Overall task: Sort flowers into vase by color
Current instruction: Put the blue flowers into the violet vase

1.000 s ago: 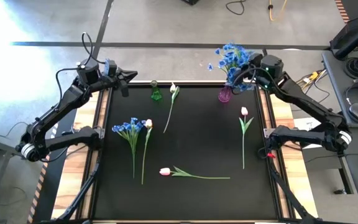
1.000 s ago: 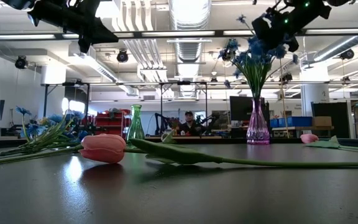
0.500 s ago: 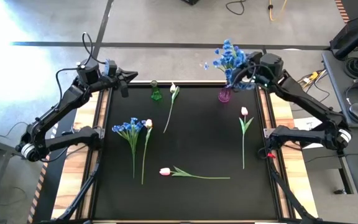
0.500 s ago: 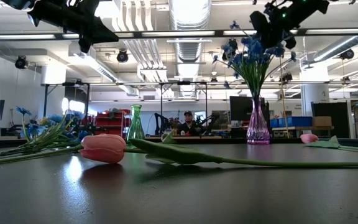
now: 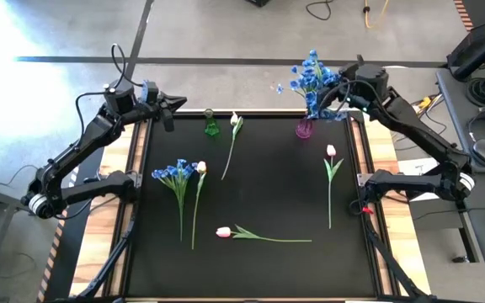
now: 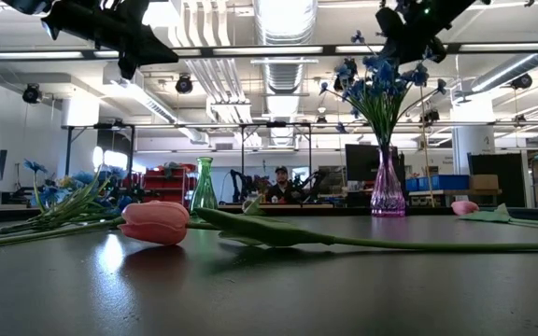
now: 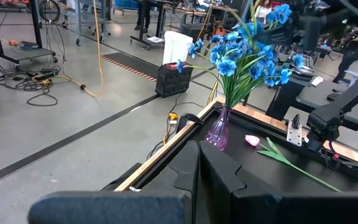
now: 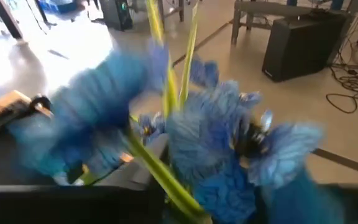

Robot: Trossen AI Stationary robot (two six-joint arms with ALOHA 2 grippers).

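Two vases on the mat, one blue bunch already in the purple one

Two small vases stand at the far edge of the black mat (image 5: 259, 202): a green vase (image 5: 211, 124) toward the left and a purple vase (image 5: 304, 128) toward the right. A blue bunch (image 5: 311, 77) stands upright in the purple vase, stems down in the neck, blossoms fanning out above it.

The right gripper (image 5: 341, 94) hangs just beside those blossoms, up above the vase. Honestly can't tell whether its fingers are spread or pinched on anything; the right wrist view is just a smear of blue petals and green stems right up close.

The left gripper (image 5: 173, 104) is parked at the far left corner, above the mat's edge, fingers closed together with nothing between them.

Flowers lying flat on the mat:
- second blue bunch (image 5: 178, 175) on the left side, stems pointing to the near edge
- white tulip (image 5: 199, 170) touching or just beside that bunch, on its right
- another white tulip (image 5: 235, 122) just right of the green vase
- pink tulip (image 5: 331, 152) on the right side, below the purple vase
- second pink tulip (image 5: 223, 231) near the front, lying crosswise with its stem running right

A person (image 6: 282, 185) sits way back in the room in the low view.
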